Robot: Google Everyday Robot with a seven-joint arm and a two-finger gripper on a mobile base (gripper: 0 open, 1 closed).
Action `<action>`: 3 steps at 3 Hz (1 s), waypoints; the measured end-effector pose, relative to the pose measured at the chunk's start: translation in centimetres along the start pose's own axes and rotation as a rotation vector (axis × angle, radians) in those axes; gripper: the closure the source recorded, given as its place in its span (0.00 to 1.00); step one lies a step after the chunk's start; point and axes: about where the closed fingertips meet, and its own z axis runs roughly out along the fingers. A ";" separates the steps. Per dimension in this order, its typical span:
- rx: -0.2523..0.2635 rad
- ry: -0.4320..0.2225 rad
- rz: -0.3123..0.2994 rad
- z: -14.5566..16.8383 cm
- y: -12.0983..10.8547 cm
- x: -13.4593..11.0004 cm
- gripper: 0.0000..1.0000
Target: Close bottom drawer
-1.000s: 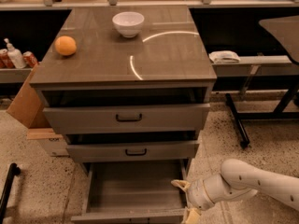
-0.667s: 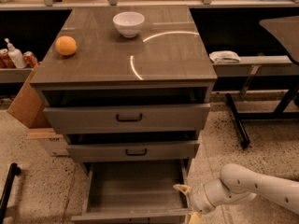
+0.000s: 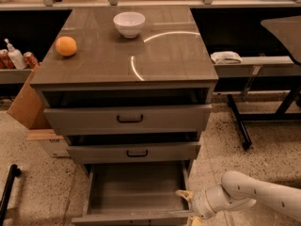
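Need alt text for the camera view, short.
The bottom drawer of a three-drawer cabinet stands pulled far out, with the gripper low by its front corner on the picture's right. An orange and a white bowl sit on the cabinet top.

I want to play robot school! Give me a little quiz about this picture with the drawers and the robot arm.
1. True or false: the bottom drawer is pulled out farther than the two drawers above it.
2. What lies on the cabinet top along with the white bowl? A) a banana B) an orange C) a cup
3. Fill in the gap: as the camera sees it, the gripper is at the bottom drawer's front ____ corner.

Key: 1 true. 2 B, the orange. 3 right.
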 end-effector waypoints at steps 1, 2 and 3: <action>-0.007 0.012 -0.010 1.4 -0.4 1.5 0.00; -0.033 -0.025 -0.025 3.1 -0.6 3.9 0.00; -0.038 -0.053 -0.039 4.2 -0.7 6.1 0.18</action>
